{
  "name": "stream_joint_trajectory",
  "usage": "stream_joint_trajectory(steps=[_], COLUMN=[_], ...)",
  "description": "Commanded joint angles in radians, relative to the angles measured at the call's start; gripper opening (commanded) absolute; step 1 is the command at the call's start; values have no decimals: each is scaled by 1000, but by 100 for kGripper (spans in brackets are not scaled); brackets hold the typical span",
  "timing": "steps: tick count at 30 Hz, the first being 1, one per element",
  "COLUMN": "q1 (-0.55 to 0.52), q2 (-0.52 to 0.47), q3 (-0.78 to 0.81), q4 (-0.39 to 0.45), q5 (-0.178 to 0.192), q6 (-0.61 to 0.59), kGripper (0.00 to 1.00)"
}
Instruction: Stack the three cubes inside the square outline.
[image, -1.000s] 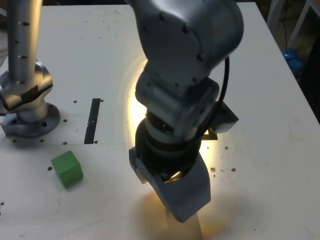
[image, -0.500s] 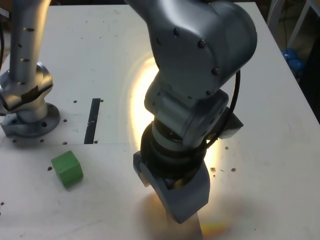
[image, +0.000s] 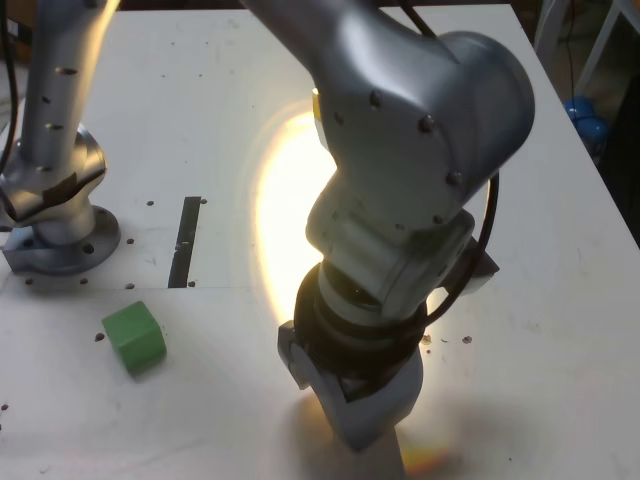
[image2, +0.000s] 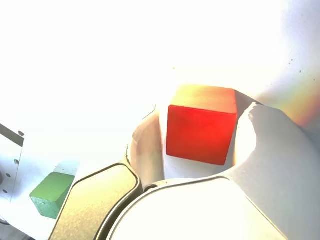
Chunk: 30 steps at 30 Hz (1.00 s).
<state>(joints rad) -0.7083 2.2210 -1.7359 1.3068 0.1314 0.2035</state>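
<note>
One cube (image2: 201, 131) between gripper (image2: 200, 150) jaws — another (image2: 51, 194) apart.

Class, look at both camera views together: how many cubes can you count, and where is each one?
2. The green cube sits on the table, at the exterior view's left. The red cube sits between the hand's fingers. Others may be hidden behind the arm.

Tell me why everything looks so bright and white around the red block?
In the wrist view, a strong light washes the table out to plain white, so only the red cube between the gripper jaws and the green cube keep their colour. In the exterior view, the same light makes a yellow glow on the table under the arm, with a small rainbow smear near the bottom edge.
</note>
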Motion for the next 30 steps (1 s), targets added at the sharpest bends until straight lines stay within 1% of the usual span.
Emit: stream_joint_trajectory(steps=[1, 4, 12, 17, 21, 24, 30], q1=[-2, -2, -1, 22, 88, 156, 329], q2=[3, 3, -19, -71, -128, -157, -172], q3=[-3, -2, 3, 6, 24, 43, 59], q4=[6, 11, 36, 62, 86, 93, 94], q5=[2, 3, 5, 8, 7, -2, -60], q6=[-3, -4, -17, -78, -131, -144, -159], kGripper=[37, 33, 33, 33, 33, 33, 33])
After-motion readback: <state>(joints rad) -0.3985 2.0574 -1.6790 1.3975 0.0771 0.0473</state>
